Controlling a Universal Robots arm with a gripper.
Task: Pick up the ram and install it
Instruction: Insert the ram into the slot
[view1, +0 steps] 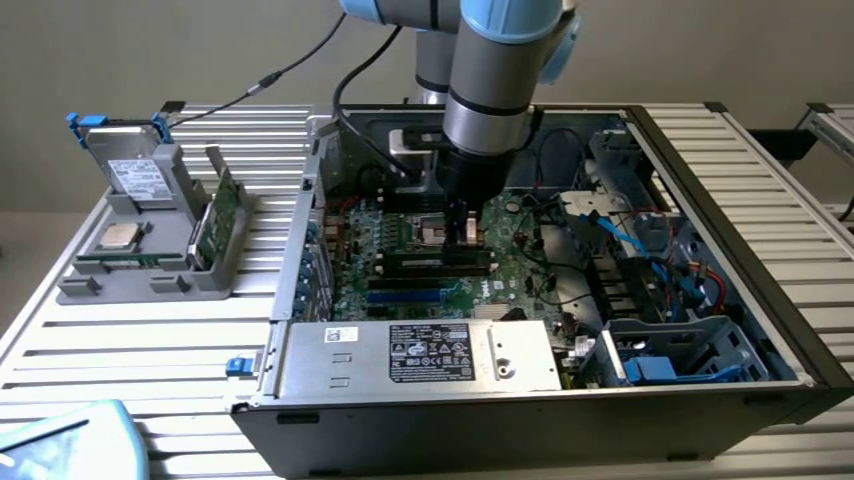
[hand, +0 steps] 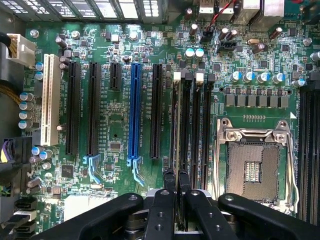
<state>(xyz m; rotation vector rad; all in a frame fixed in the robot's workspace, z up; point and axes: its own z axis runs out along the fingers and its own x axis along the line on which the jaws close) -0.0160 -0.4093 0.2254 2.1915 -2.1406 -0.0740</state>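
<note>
text: none legible | power supply label (view1: 430, 350): print unreadable

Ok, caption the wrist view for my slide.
Black gripper holds the long, narrow dark-green ram edge-on at the black memory slots, beside the empty silver processor socket.

The arm (view1: 487, 100) is a silver-grey cylinder capped with pale blue joint covers, narrowing to a black wrist. Black cables (view1: 350, 70) trail behind it. The gripper (hand: 176, 182) is matte black: two slim, flat fingers (hand: 161, 210) dotted with small screw holes, flanked by rounded housings.
</note>
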